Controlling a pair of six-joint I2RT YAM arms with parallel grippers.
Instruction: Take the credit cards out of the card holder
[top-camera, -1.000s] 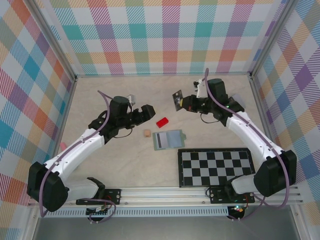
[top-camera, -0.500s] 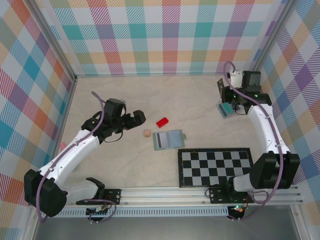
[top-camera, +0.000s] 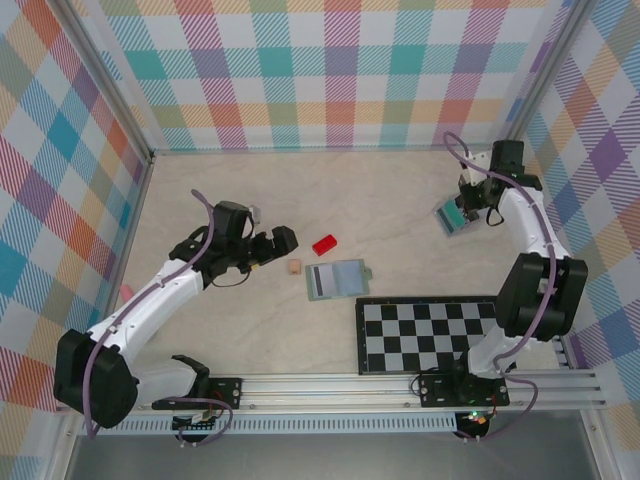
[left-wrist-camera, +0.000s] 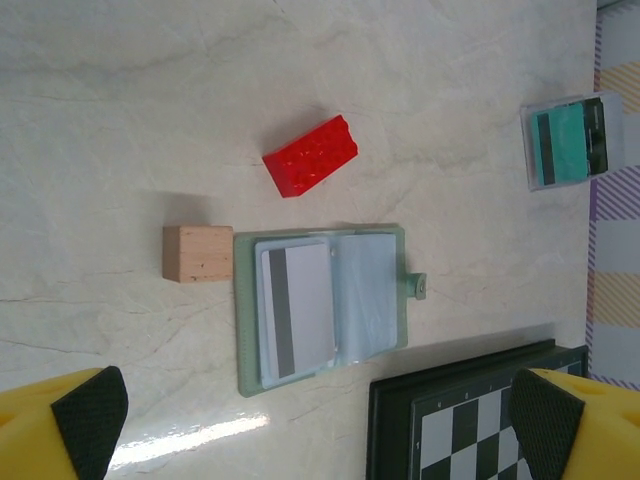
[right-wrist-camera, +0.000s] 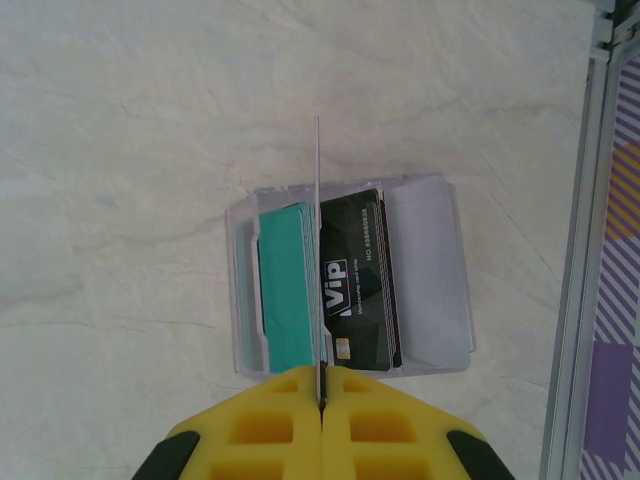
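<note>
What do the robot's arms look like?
Both the left arm and the right arm are white, with black joints and looping purple cables. The left end effector has yellow fingers with black dimpled pads. The right end effector is yellow too.

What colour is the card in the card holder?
The card is pale grey with a dark stripe; clearest in left wrist view.

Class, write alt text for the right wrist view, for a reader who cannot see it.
The yellow right gripper is shut on a thin card, seen edge-on, over a clear box. Inside lie a teal card and a black card marked VIP; the box sits on a pale table.
</note>
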